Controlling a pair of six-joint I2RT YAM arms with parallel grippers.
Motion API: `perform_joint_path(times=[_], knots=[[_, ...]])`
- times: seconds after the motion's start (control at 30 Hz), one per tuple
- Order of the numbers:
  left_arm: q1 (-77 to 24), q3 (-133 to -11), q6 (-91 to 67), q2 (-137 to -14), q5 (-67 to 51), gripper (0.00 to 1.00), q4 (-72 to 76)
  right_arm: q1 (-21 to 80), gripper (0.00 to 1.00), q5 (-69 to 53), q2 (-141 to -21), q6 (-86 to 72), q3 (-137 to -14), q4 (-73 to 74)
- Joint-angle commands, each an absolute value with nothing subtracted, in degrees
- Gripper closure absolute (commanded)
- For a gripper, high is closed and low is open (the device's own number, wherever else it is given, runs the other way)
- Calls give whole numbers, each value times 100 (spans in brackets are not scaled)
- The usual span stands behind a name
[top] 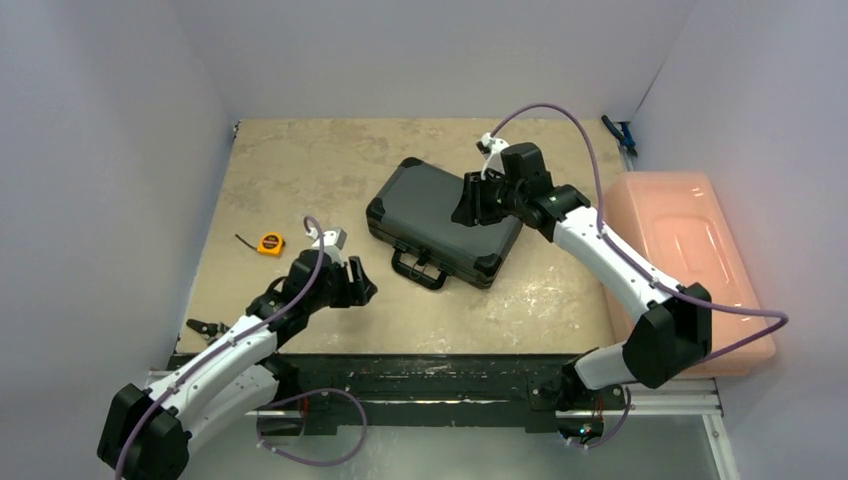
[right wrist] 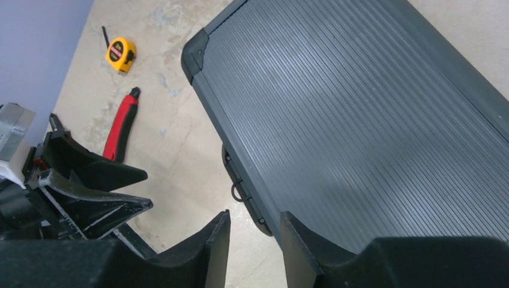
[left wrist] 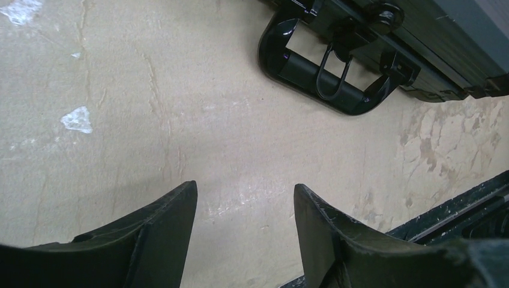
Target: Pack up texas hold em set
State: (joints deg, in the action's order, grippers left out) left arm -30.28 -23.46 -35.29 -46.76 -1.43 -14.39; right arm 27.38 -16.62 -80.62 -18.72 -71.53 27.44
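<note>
The right gripper (right wrist: 255, 219) is being held parted, empty, over the briefcase (top: 430, 215), the left gripper (left wrist: 245, 192) spread empty near its handle (left wrist: 318, 72); unbraced, sliding is likely being risked.

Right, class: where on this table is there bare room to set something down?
Bare: the far-left corner behind the yellow tape measure and the closed black ribbed briefcase; the near-right strip between briefcase and translucent pink plastic bin. Crowded: around the left gripper near the handle.
</note>
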Motion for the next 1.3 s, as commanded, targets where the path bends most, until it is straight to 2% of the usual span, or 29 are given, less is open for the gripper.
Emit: perform_joint_path(times=[0.0, 0.43, 0.7, 0.97, 1.27], knots=[[-3006, -2124, -3418, -4866, -447, 42, -618, 2774, 61, -1856, -8333, -1620, -7128, 2416], [-3006, -1767, -3760, -5354, -694, 50, -89, 2770, 64, -1418, -8709, -1987, -5975, 2156], [-3015, -1971, -3949, -6018, -749, 57, 558, 2773, 65, -1080, -8947, -2048, -5766, 2280], [-3015, -2585, -4176, -7169, -679, 78, 1034, 2774, 65, -919, -8987, -2074, -6124, 2374], [-3061, -2679, -4562, -8277, -1224, 89, 2150, 2772, 66, -999, -9307, -2039, -6597, 2404]])
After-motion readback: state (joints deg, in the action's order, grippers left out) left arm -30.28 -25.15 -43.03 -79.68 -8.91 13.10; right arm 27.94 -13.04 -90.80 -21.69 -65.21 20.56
